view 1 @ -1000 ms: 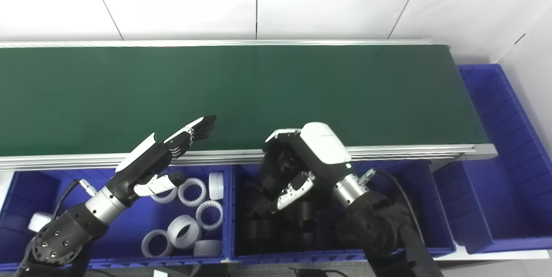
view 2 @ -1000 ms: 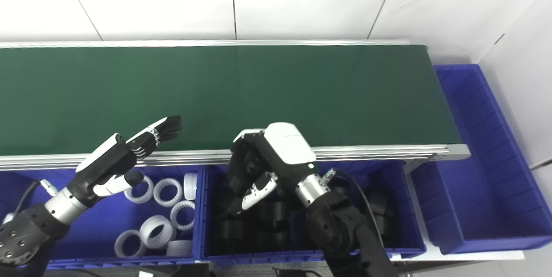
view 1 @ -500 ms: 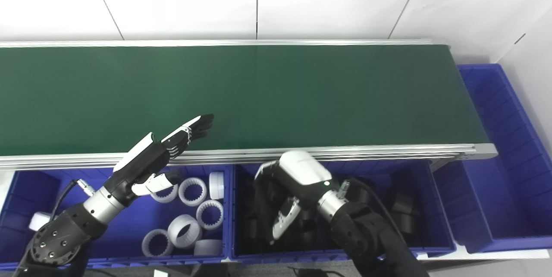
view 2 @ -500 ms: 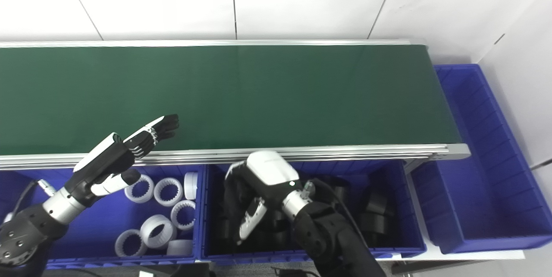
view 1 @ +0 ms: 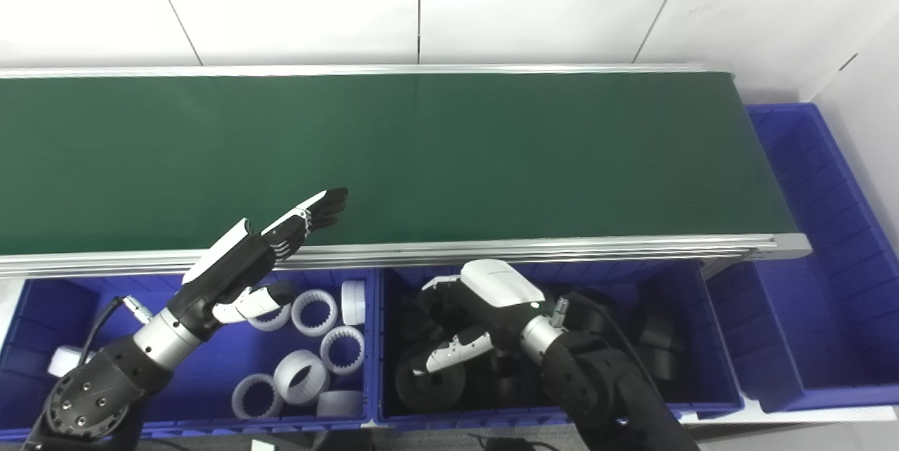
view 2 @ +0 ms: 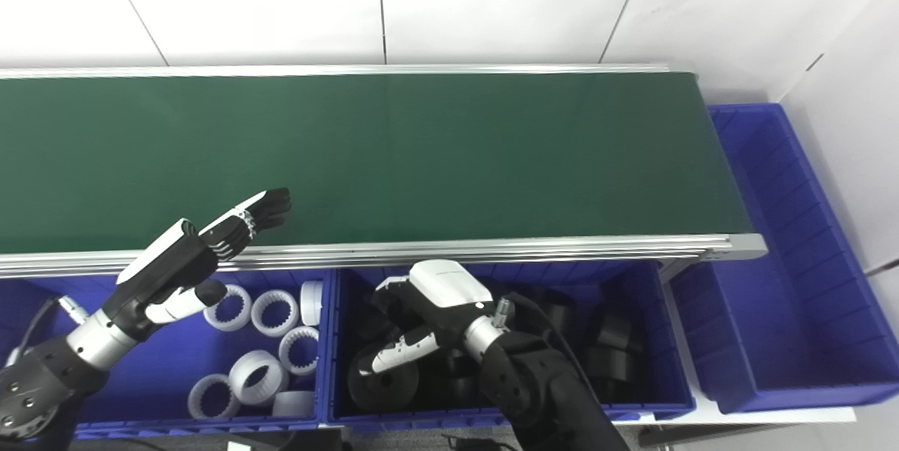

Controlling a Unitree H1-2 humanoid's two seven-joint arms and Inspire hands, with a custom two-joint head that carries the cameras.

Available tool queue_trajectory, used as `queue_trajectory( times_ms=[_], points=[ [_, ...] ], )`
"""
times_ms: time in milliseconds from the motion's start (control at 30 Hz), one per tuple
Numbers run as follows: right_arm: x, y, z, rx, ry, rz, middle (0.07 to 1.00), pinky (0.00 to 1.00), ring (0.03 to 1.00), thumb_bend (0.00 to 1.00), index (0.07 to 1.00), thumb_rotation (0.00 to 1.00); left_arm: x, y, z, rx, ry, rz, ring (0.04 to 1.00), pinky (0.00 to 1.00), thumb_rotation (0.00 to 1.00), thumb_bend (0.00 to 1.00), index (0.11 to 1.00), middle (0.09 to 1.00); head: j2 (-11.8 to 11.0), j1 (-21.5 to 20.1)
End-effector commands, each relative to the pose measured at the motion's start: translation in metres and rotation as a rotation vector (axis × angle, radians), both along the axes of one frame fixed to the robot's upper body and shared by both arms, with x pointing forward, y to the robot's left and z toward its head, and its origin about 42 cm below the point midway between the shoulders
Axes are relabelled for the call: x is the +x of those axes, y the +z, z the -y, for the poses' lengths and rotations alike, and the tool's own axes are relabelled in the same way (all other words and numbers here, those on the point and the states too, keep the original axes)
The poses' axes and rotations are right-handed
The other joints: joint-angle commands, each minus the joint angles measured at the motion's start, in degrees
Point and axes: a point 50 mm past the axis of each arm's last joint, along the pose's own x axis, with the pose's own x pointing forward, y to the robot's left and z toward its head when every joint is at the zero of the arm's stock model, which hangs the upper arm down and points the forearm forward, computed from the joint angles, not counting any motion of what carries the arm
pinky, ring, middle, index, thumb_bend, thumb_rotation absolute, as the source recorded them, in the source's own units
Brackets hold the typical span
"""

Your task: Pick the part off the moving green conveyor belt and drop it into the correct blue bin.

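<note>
Conveyor belt (view 1: 449,156) is shown bare of parts. Below it, the middle blue bin (view 1: 709,374) is occupied by the right hand (view 1: 484,307), fingers spread and empty. A black part (view 1: 430,382) lies in that bin just beneath its thumb. The left hand (view 1: 239,265) is held flat and unclenched over the belt's near edge.

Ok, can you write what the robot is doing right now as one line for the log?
belt: no part on it | right hand: open, in middle bin, black part beneath | left hand: open, over belt's near edge | white rings: left bin
</note>
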Motion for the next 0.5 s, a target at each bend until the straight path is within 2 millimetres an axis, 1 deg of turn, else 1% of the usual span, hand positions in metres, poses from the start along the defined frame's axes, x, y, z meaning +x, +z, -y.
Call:
queue_trajectory(
  times_ms=[0, 133, 200, 300, 333, 367, 467],
  points=[
    [0.001, 0.020, -0.004, 0.101, -0.013, 0.066, 0.799, 0.68, 0.760, 0.68, 0.784, 0.69, 0.001, 0.010, -0.005, -0.008, 0.001, 0.047, 0.982, 0.95, 0.84, 0.48, 0.965, 0.991, 0.1, 0.0],
    [-0.012, 0.042, 0.001, 0.255, -0.033, 0.094, 0.819, 0.71, 0.785, 0.64, 0.796, 0.69, -0.002, 0.007, -0.004, -0.010, 0.003, 0.040, 0.982, 0.96, 0.85, 0.48, 0.963, 0.989, 0.0, 0.2],
    [-0.019, 0.049, 0.003, 0.349, -0.050, 0.100, 0.828, 0.73, 0.796, 0.62, 0.814, 0.70, -0.003, 0.006, -0.004, -0.009, 0.006, 0.039, 0.984, 0.96, 0.84, 0.48, 0.964, 0.987, 0.0, 0.5],
    [-0.029, 0.055, 0.008, 0.494, -0.078, 0.107, 0.868, 0.76, 0.829, 0.59, 0.861, 0.79, -0.006, 0.004, -0.002, 0.000, 0.010, 0.031, 0.981, 0.95, 0.85, 0.47, 0.963, 0.985, -0.1, 0.8],
    [-0.033, 0.056, 0.009, 0.549, -0.090, 0.100, 0.890, 0.78, 0.848, 0.58, 0.882, 0.84, -0.008, 0.004, -0.002, 0.003, 0.012, 0.026, 0.980, 0.95, 0.85, 0.47, 0.963, 0.986, 0.0, 0.8],
    [-0.037, 0.057, 0.010, 0.600, -0.099, 0.094, 0.894, 0.79, 0.850, 0.58, 0.885, 0.84, -0.011, 0.003, -0.002, 0.002, 0.014, 0.019, 0.980, 0.95, 0.85, 0.48, 0.963, 0.987, 0.0, 0.7],
    [-0.047, 0.056, 0.009, 0.716, -0.110, 0.076, 0.935, 0.84, 0.899, 0.58, 0.922, 0.94, -0.018, 0.001, -0.002, 0.001, 0.019, 0.014, 0.982, 0.96, 0.83, 0.47, 0.961, 0.989, 0.0, 0.9]
  ],
)
